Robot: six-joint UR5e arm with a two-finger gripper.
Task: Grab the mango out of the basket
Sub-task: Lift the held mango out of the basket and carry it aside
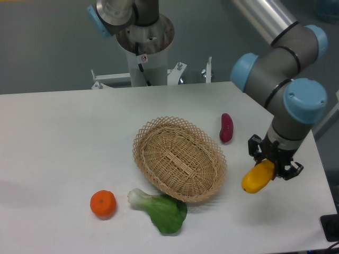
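**Hidden and cut off**

The mango's [257, 178] upper end is covered by the gripper [275, 165], whose fingertips are still visible. The arm's upper link runs off the top edge. A dark object [330, 228] is cropped at the lower-right corner.

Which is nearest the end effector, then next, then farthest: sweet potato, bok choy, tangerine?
From the end effector, holding the mango:
1. Sweet potato, just up-left of it.
2. Bok choy, past the basket, near the front edge.
3. Tangerine, farthest left.

Woven wicker basket [180, 159]; smooth, glossy mango [257, 178]; matt table [63, 143].
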